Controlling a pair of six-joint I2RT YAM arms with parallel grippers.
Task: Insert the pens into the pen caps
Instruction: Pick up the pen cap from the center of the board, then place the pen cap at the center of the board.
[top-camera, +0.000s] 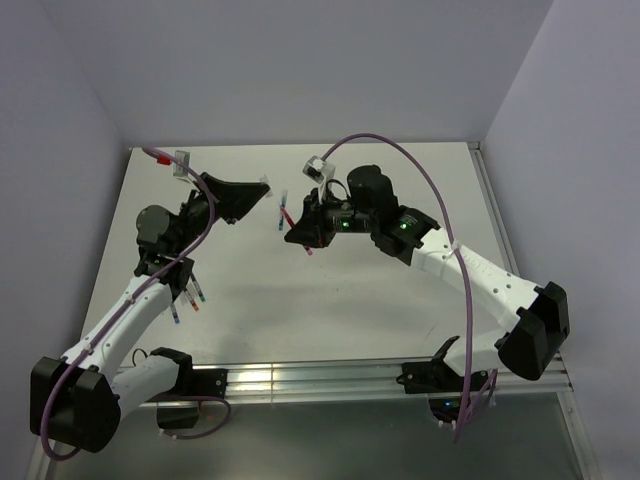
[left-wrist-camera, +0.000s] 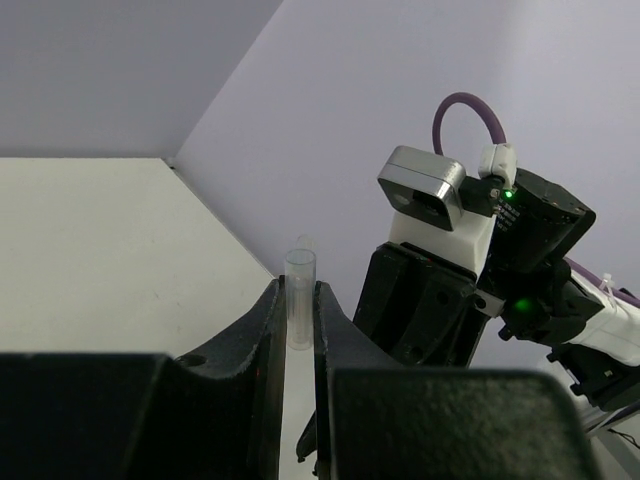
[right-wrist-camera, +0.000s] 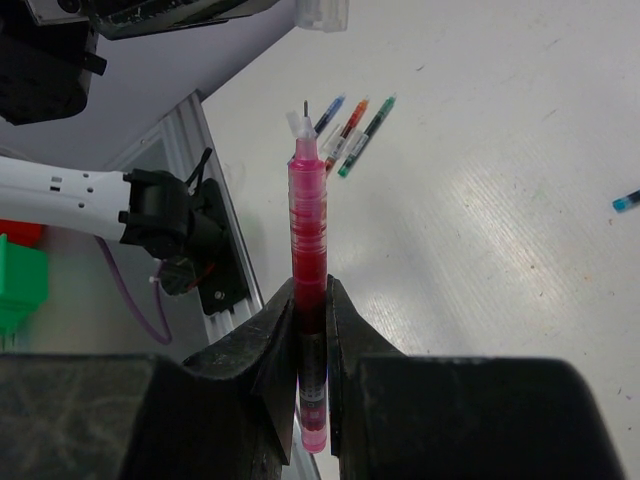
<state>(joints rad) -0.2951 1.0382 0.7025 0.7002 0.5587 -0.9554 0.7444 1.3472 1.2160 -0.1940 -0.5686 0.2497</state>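
With left gripper (left-wrist-camera: 299, 290) closed on the clear pen cap (left-wrist-camera: 300, 268) and right gripper (right-wrist-camera: 310, 300) closed on the red pen (right-wrist-camera: 308, 215), both in the air, align tip with cap mouth, probably facing it; push straight, slowly.

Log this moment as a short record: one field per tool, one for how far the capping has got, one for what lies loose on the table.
left tool: shut on a clear cap, which stands up out of the fingers
right tool: shut on a red pen, tip pointing away from the tool
capping: pen and cap are apart, not yet joined
table: three loose pens lie side by side near the left arm; a blue pen lies apart from them
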